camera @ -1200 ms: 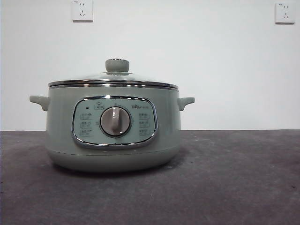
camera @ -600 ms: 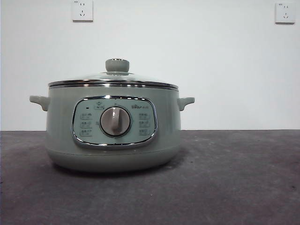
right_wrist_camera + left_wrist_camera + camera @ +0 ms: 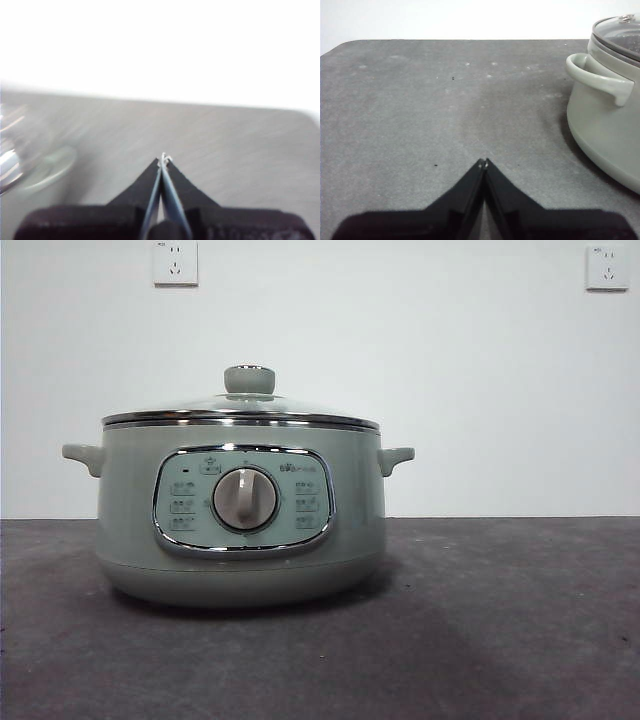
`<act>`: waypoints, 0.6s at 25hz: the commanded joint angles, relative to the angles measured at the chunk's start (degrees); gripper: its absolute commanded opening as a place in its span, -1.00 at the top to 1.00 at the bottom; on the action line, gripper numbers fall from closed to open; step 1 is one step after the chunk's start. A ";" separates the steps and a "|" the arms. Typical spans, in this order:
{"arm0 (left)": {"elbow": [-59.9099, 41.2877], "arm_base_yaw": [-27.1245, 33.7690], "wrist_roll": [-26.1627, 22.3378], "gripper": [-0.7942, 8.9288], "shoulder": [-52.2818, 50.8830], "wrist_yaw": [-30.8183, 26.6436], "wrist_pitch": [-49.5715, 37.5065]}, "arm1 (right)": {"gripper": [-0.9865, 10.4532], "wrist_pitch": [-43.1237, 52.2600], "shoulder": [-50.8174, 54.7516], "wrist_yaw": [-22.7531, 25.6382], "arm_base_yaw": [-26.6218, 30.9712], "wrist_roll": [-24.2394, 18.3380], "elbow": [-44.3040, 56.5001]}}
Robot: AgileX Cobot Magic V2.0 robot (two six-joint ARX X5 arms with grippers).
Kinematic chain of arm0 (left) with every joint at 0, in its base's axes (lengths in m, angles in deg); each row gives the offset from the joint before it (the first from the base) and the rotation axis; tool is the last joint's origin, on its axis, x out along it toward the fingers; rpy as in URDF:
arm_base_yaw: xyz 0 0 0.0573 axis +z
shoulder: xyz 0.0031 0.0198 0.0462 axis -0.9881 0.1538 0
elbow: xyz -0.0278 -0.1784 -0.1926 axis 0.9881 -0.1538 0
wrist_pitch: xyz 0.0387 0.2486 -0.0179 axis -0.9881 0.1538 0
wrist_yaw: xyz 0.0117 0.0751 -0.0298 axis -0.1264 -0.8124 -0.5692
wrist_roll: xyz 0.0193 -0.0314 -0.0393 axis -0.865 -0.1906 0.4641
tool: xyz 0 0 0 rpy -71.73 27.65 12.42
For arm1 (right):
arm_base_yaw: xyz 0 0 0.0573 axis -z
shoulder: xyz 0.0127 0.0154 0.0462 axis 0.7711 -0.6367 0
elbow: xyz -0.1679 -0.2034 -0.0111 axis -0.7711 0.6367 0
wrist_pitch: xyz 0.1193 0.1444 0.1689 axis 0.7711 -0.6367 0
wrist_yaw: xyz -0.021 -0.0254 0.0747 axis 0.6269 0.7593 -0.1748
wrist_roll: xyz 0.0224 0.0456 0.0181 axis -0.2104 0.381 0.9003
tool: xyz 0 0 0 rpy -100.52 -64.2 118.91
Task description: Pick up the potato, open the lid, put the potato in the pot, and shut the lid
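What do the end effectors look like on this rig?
Both match: the left end effector and right end effector each have two matte black wedge-shaped jaws tapering to a point from a wide black base. No cables or markings are visible. The right wrist view is blurred.

pot [image 3: 120, 500]: 1 | lid [image 3: 240, 405]: 1 | wall sockets [image 3: 175, 262]: 2 | tools [image 3: 484, 162]: 2

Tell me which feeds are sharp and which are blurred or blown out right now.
Front view: sharp, even light, the pot casting a soft shadow on the table. Left wrist view: sharp, left claw shut, background washed out white. Right wrist view: smeared with motion blur, upper half blown out, right claw shut.
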 commanded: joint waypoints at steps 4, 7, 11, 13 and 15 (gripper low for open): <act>-0.55 0.20 0.28 0.84 0.09 0.26 -0.15 | 0.83 13.25 11.91 -0.07 7.37 1.07 23.54; -0.55 0.20 0.28 0.84 0.09 0.24 -0.15 | 0.83 12.85 15.06 -0.09 9.01 1.11 28.44; -0.55 0.20 0.28 0.84 0.09 0.24 -0.15 | 0.83 12.90 18.43 -0.15 9.35 1.09 32.63; -0.55 0.20 0.28 0.84 0.09 0.24 -0.15 | 0.83 12.92 19.76 -0.28 9.35 1.11 34.12; -0.55 0.20 0.28 0.84 0.09 0.24 -0.15 | 0.83 9.81 21.40 -0.74 9.14 1.05 34.38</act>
